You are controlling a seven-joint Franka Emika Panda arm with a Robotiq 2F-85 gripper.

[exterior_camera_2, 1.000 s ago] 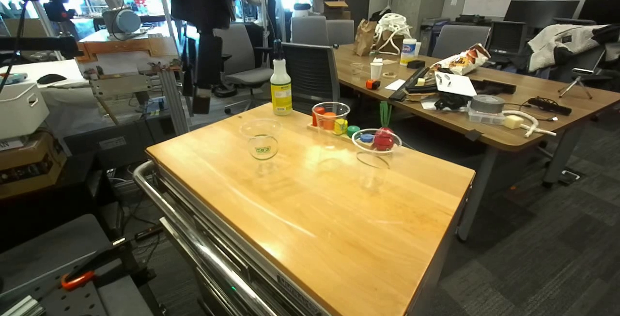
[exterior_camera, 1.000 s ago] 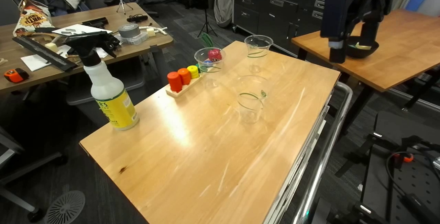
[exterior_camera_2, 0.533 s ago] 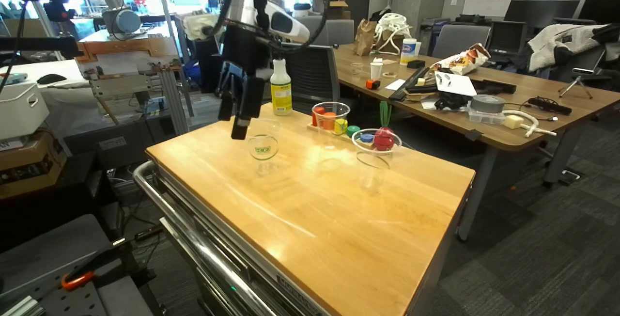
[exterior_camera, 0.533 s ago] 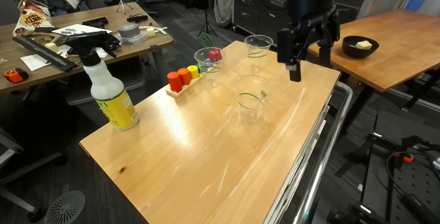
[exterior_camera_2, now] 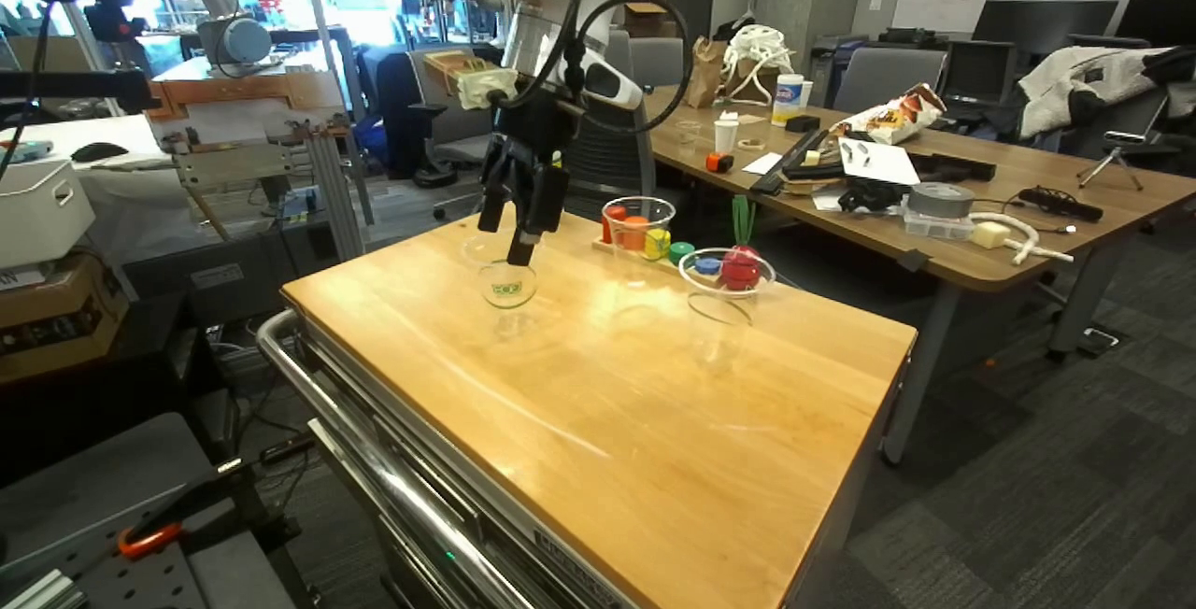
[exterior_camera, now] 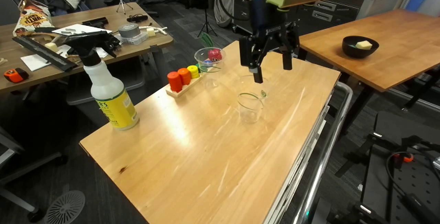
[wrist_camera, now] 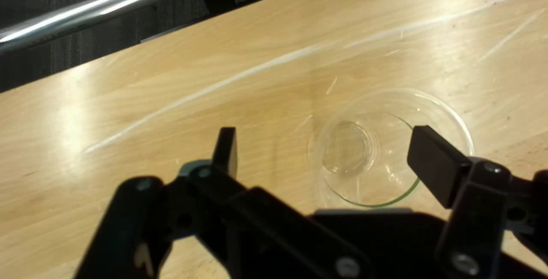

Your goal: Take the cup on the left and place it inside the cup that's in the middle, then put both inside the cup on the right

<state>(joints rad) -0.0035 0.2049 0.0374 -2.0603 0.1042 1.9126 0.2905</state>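
Note:
Three clear plastic cups with green print stand upright and apart on a wooden cart top. The leftmost cup [exterior_camera_2: 509, 290] also shows in an exterior view [exterior_camera: 250, 106] and in the wrist view [wrist_camera: 381, 172]. The middle cup [exterior_camera_2: 638, 249] also shows in an exterior view [exterior_camera: 210, 64]. The rightmost cup [exterior_camera_2: 724, 310] is hidden behind my gripper in an exterior view. My gripper [exterior_camera: 273, 71] is open and empty, above the leftmost cup's rim, as an exterior view [exterior_camera_2: 506, 237] shows. In the wrist view its fingers [wrist_camera: 329, 152] are wide apart, the cup nearer the right finger.
A spray bottle [exterior_camera: 117, 97] stands at the cart top's corner. A wooden peg toy [exterior_camera: 184, 81] with coloured discs and a red radish-like toy [exterior_camera_2: 740, 268] are along the far edge, close behind the cups. A metal rail [exterior_camera_2: 392, 478] runs along one side.
My open gripper has come down and in from the rail side, to above the leftmost cup. The cups and other things have not moved.

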